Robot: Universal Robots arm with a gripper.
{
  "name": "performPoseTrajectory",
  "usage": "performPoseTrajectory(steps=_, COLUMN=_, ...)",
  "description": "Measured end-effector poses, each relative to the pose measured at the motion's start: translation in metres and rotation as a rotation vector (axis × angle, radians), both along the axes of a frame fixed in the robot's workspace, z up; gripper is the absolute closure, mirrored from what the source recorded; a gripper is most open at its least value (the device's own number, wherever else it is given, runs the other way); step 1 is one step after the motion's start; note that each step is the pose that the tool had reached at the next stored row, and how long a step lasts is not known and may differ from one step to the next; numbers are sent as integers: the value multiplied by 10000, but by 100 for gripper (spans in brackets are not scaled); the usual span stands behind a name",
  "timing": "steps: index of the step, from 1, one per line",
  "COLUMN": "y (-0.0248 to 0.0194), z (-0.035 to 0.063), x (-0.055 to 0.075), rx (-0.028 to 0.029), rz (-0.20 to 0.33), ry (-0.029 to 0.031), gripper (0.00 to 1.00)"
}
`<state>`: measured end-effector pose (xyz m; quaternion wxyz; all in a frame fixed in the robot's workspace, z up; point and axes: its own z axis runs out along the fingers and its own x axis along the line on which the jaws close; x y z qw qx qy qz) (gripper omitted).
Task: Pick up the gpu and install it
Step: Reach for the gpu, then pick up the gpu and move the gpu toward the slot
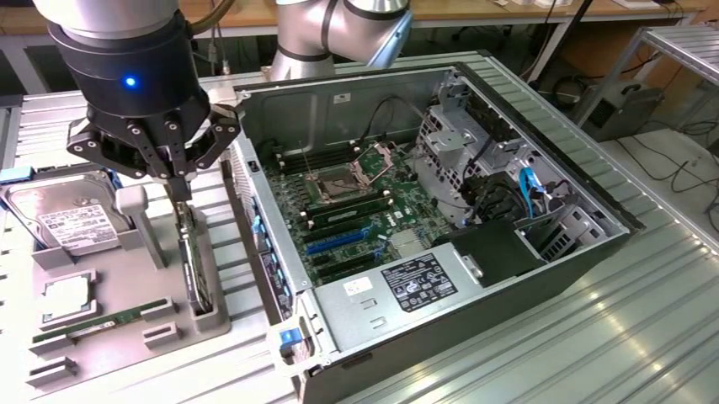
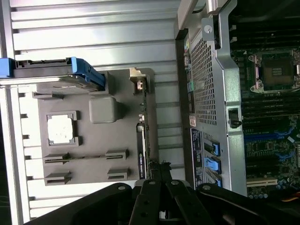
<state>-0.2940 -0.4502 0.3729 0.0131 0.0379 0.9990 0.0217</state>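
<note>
gripper (image 1: 180,192) fingers pinched narrow above gpu (image 1: 194,261) top edge | gpu stands on edge in gray fixture (image 1: 118,286) slot, on the exterior view's left of open case (image 1: 286,114) | upright keeps edge graspable | not yet installed

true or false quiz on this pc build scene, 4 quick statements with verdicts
1. The gpu stands on edge in the gray holder. True.
2. The gripper hangs over the hard drive with its jaws wide open. False: the jaws are closed on nothing, above the gpu's top edge, and the hard drive sits apart, towards the exterior view's left.
3. The computer case lies with its side open, showing the motherboard. True.
4. The gpu is seated in a motherboard slot. False: it is in the holder, outside the case.
</note>
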Motion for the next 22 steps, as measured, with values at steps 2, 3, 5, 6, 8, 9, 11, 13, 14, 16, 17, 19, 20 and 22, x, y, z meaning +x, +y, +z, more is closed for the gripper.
performPoseTrajectory(steps=2, y=0, z=0, x=0, rx=0, rz=0, ry=-1, gripper=89)
performPoseTrajectory(steps=3, y=0, z=0, x=0, rx=0, rz=0, ry=0, gripper=89)
performPoseTrajectory(steps=5, y=0, z=0, x=0, rx=0, rz=0, ry=0, gripper=89)
performPoseTrajectory(steps=6, y=0, z=0, x=0, rx=0, rz=0, ry=0, gripper=89)
performPoseTrajectory(steps=8, y=0, z=0, x=0, rx=0, rz=0, ry=0, gripper=83)
performPoseTrajectory(steps=9, y=0, z=0, x=0, rx=0, rz=0, ry=0, gripper=83)
performPoseTrajectory(steps=11, y=0, z=0, x=0, rx=0, rz=0, ry=0, gripper=71)
performPoseTrajectory(steps=13, y=0, z=-2, x=-1, rx=-2, rz=-1, ry=-3, gripper=64)
performPoseTrajectory(steps=14, y=1, z=-12, x=-9, rx=-3, rz=-1, ry=-23, gripper=64)
performPoseTrajectory(steps=16, y=1, z=-36, x=-33, rx=-8, rz=-1, ry=-40, gripper=64)
performPoseTrajectory(steps=17, y=1, z=-61, x=-63, rx=-13, rz=-2, ry=-49, gripper=64)
performPoseTrajectory(steps=19, y=1, z=-95, x=-101, rx=-20, rz=-1, ry=-58, gripper=64)
performPoseTrajectory(steps=20, y=1, z=-108, x=-117, rx=-25, rz=-1, ry=-65, gripper=64)
performPoseTrajectory(steps=22, y=1, z=-163, x=-143, rx=-30, rz=0, ry=-91, gripper=64)
